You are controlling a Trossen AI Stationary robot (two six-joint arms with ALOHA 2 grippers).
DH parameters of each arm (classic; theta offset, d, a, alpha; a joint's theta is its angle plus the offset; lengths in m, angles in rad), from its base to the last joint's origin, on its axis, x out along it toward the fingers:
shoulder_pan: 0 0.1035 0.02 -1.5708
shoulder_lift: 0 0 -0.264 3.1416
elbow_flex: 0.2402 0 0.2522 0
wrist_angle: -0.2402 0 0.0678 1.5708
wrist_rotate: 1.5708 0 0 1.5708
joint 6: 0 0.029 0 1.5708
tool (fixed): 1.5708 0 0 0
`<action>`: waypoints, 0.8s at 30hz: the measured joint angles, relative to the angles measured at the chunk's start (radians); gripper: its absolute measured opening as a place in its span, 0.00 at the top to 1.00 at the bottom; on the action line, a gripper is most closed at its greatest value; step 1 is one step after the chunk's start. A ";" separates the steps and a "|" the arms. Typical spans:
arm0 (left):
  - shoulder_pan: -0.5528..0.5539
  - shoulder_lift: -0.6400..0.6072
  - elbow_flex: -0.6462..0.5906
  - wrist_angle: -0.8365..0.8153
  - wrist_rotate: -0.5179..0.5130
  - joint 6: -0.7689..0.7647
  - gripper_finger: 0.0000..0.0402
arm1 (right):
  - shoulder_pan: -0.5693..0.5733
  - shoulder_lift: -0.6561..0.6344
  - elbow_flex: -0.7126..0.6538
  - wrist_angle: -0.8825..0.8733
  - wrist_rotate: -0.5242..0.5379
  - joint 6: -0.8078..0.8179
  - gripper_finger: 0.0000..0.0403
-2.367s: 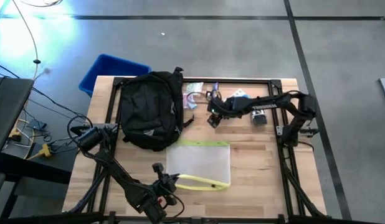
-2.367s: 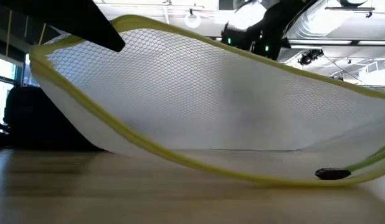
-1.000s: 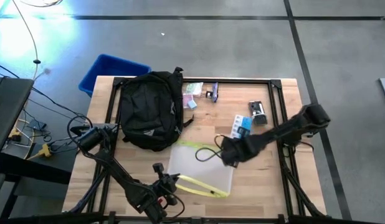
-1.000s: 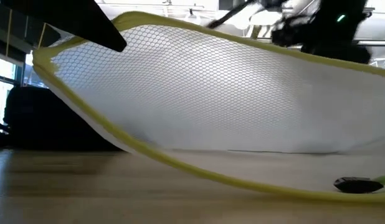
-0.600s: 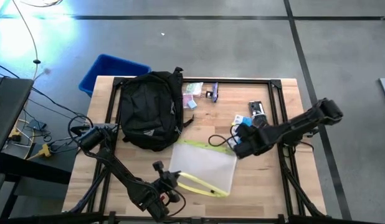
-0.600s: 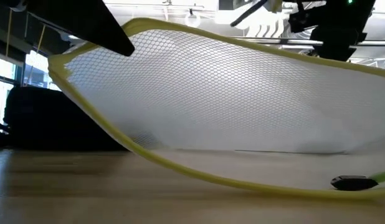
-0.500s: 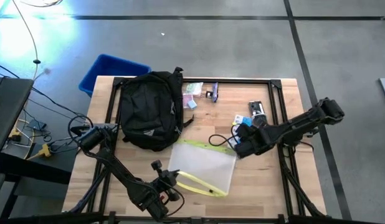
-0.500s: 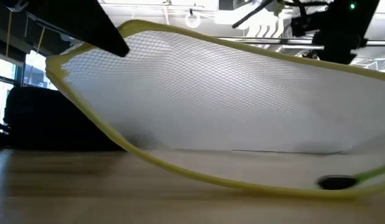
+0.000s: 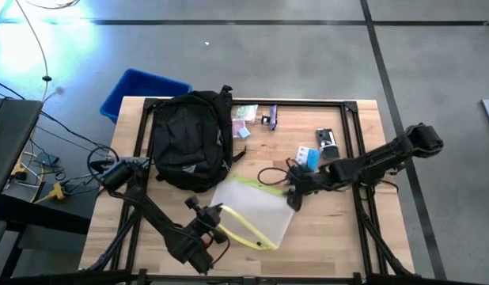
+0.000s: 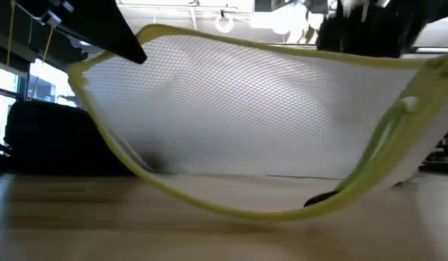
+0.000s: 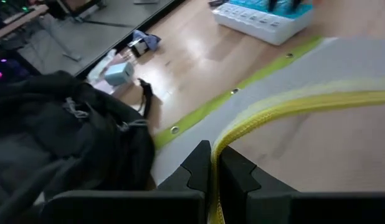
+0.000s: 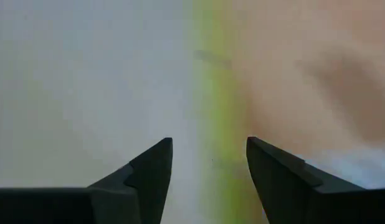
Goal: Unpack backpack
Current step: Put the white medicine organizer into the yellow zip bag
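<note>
The high view takes in the backpack (image 9: 192,140) at the wooden worktop's (image 9: 331,233) far left; the low view is filled by the mesh pouch (image 10: 253,123). The left end effector (image 11: 212,169) is clamped on the pouch's yellow edge; the right end effector (image 12: 209,163) hovers over the pouch's opposite edge, fingers apart, holding nothing. A blue bin (image 9: 140,89) sits on the floor.

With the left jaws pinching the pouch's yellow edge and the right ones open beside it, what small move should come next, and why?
Probably the right gripper should ease forward and close on the pouch: its jaws stand open straddling the yellow-green edge. The left gripper holds the zipper edge, lifting the mesh off the table, so a second grip would spread it.
</note>
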 joint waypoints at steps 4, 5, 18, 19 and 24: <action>0.016 0.000 -0.007 -0.024 0.033 -0.009 1.00 | 0.110 0.000 0.016 0.289 -0.056 -0.137 0.51; 0.018 0.000 -0.008 -0.031 0.039 -0.009 1.00 | 0.142 0.000 0.024 0.340 -0.067 -0.161 0.51; -0.004 0.000 -0.008 -0.099 0.145 -0.089 1.00 | 0.377 0.319 0.097 0.295 -0.096 0.026 0.51; -0.012 0.000 -0.008 -0.099 0.156 -0.100 1.00 | 0.365 0.339 0.097 0.294 -0.084 0.031 0.51; -0.054 0.000 -0.001 -0.072 0.245 -0.143 1.00 | 0.256 0.395 0.097 0.253 -0.008 0.013 0.51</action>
